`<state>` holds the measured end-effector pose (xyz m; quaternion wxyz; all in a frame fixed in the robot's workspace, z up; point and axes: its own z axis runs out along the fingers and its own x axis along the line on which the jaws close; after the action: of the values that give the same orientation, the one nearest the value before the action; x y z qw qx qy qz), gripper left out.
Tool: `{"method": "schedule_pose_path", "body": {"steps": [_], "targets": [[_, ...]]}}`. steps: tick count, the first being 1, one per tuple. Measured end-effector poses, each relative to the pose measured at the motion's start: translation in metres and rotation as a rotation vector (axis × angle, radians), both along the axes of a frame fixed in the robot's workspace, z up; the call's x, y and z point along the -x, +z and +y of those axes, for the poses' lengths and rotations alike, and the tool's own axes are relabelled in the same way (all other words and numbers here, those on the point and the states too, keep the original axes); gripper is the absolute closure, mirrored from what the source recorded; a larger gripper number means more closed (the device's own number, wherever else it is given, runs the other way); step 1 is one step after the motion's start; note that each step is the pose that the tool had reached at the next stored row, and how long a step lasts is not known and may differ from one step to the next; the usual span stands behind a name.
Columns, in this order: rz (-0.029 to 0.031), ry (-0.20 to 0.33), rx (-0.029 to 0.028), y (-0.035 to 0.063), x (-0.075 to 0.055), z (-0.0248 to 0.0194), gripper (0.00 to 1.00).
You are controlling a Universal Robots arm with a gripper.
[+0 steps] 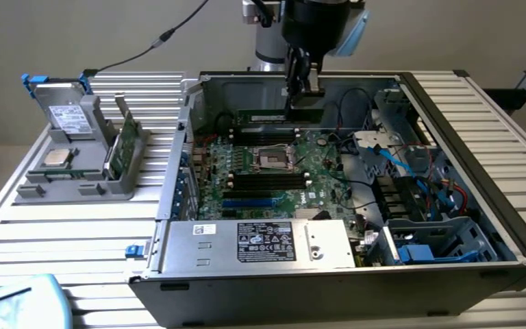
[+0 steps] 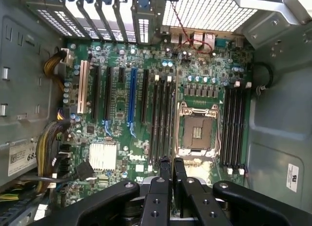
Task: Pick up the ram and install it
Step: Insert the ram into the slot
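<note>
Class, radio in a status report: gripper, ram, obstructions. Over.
Gripper shut on the ram over the open case. It hangs level above the motherboard, not seated. Memory slots look empty; no obstruction visible.

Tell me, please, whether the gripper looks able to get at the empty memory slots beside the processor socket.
Probably yes: the case lies open, the gripper, holding the ram, hangs above the motherboard, and no cable crosses the memory slots.
</note>
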<state>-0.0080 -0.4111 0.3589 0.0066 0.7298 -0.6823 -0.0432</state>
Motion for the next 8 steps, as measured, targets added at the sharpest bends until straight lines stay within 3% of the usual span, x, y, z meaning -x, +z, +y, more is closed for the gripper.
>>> {"method": "schedule_pose_path", "body": {"steps": [8], "targets": [[0.0000,-0.008,-0.0001,-0.0147,0.005,0.0000,0.86]]}}
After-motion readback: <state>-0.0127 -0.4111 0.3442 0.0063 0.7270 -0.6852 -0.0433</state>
